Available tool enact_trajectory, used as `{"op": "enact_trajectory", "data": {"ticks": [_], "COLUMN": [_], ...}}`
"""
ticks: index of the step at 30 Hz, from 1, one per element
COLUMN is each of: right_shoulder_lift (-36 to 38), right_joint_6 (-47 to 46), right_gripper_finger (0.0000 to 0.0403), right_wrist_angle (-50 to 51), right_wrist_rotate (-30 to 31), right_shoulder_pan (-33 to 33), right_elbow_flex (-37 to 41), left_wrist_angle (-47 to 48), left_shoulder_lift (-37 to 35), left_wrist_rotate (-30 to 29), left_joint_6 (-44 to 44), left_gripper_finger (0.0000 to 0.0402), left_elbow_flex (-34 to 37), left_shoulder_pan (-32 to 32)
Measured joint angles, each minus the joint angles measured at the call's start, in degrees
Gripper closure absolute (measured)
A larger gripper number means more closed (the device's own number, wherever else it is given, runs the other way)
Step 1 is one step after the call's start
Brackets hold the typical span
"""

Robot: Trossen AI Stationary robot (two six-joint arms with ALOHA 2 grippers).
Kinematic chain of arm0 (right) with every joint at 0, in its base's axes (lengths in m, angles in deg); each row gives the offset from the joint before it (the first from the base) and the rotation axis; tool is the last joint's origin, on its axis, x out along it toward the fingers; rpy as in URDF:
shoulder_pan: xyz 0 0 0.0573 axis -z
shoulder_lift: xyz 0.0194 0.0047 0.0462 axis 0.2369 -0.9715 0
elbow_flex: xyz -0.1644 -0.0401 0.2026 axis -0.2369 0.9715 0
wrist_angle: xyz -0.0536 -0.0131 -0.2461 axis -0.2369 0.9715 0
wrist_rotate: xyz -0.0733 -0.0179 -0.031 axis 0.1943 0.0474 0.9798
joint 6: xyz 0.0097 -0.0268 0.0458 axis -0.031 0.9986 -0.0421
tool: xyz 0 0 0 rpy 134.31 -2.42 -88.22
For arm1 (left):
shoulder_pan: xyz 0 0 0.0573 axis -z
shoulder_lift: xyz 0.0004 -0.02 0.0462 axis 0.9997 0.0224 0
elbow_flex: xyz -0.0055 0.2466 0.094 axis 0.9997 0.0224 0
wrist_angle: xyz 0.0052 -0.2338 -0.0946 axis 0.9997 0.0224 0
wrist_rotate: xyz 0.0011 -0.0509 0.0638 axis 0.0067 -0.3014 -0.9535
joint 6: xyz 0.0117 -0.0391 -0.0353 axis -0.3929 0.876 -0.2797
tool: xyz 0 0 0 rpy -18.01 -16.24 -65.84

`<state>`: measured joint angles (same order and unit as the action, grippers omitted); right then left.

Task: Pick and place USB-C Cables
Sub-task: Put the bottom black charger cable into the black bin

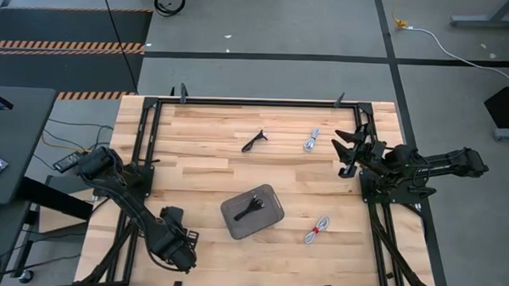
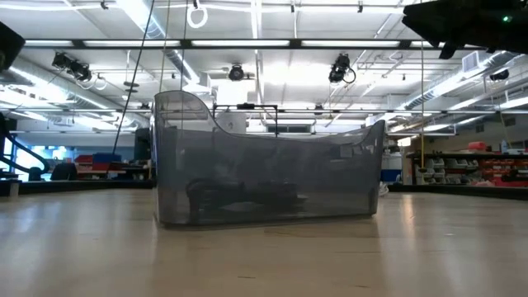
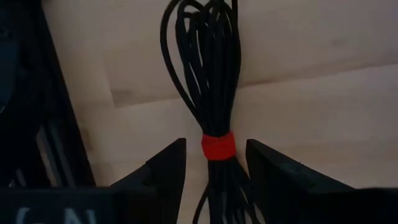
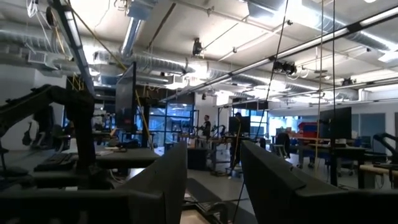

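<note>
In the left wrist view a black coiled cable (image 3: 208, 74) tied with a red band (image 3: 217, 148) lies on the wood near the table's left frame. My left gripper (image 3: 216, 163) is open, one finger on each side of the band, a gap on both sides. In the high view my left gripper (image 1: 179, 247) covers that cable. The grey tray (image 1: 269, 199) holds another black cable (image 1: 250, 211). A black cable (image 1: 254, 140), a white cable (image 1: 311, 140) and a white cable with a red band (image 1: 318, 230) lie on the table. My right gripper (image 1: 349, 151) waits open at the right side.
The tray (image 2: 264, 165) stands mid-table, translucent, with the dark cable (image 2: 247, 195) showing through its wall. Black frame rails (image 1: 144, 148) run along the table's left, far and right edges. Bare wood lies between the tray and the far cables. The right wrist view shows my right gripper (image 4: 214, 158), my left arm and the room.
</note>
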<state>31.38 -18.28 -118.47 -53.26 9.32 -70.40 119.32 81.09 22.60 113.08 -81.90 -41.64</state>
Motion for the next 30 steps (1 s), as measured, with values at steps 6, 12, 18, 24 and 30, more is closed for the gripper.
{"op": "enact_trajectory", "data": {"ticks": [6,12,18,24,30], "right_shoulder_lift": [0.00,0.00,0.00,0.00,0.02], "right_joint_6": [-1.61,-2.09,-2.12,-2.10,-2.50], "right_gripper_finger": [0.0247,0.0247,0.0247,0.0247,0.0247], "right_wrist_angle": [0.47,0.70,0.69,0.69,1.38], "right_wrist_rotate": [-0.02,-0.05,-0.11,-0.15,-0.17], "right_shoulder_pan": [0.00,0.00,0.00,0.00,0.00], "right_elbow_flex": [0.00,0.00,0.00,0.00,0.00], "left_wrist_angle": [-1.47,-1.50,-1.64,-3.48,-3.90], "left_shoulder_lift": [1.10,4.02,6.57,8.59,8.83], "left_wrist_rotate": [0.04,0.62,0.96,1.82,1.70], "left_joint_6": [-0.30,-1.26,-1.87,-5.17,-6.10], "left_gripper_finger": [0.0225,0.0225,0.0225,0.0242,0.0326], "left_elbow_flex": [0.00,0.00,0.00,-0.22,-0.22], "left_shoulder_pan": [0.06,0.03,0.03,-0.09,-0.95]}}
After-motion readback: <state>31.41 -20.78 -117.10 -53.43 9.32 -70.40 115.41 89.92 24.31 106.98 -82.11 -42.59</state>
